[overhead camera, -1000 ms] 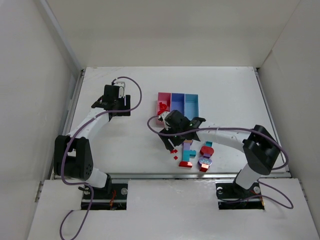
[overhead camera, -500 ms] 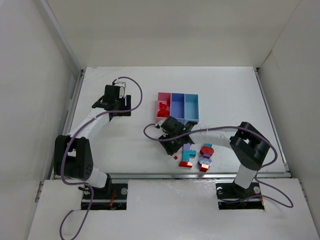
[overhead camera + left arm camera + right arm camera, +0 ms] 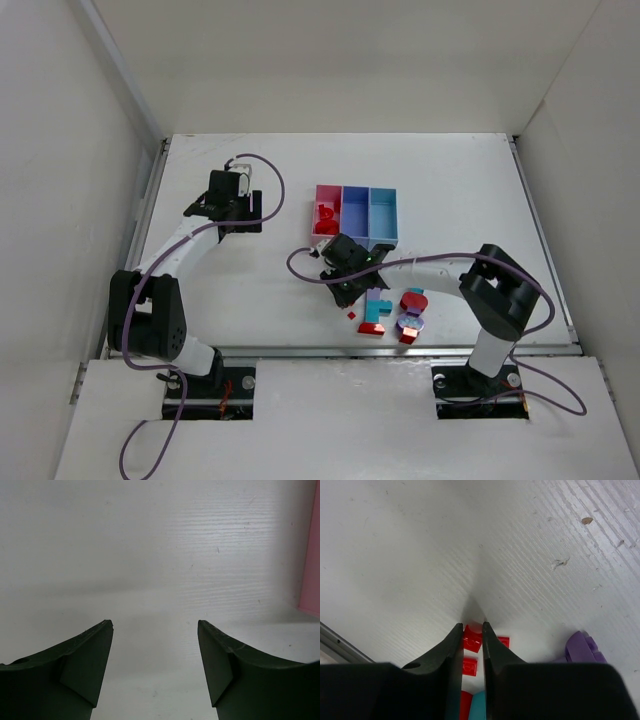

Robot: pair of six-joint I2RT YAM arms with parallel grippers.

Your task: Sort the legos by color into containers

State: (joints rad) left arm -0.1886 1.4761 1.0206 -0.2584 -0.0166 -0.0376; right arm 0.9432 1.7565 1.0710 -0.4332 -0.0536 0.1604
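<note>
The left gripper (image 3: 155,630) hangs half-spread and empty over bare table (image 3: 450,170) toward the left edge, with the pink bin (image 3: 312,555) just at its right. The containers (image 3: 369,215) sit mid-table with open room behind and beside them. Just nearer, the right gripper (image 3: 471,626) has its jaws almost together, pinching a small red chip (image 3: 472,640) on the table, with the other legos (image 3: 385,310) clustered beside it, close to the near edge.
</note>
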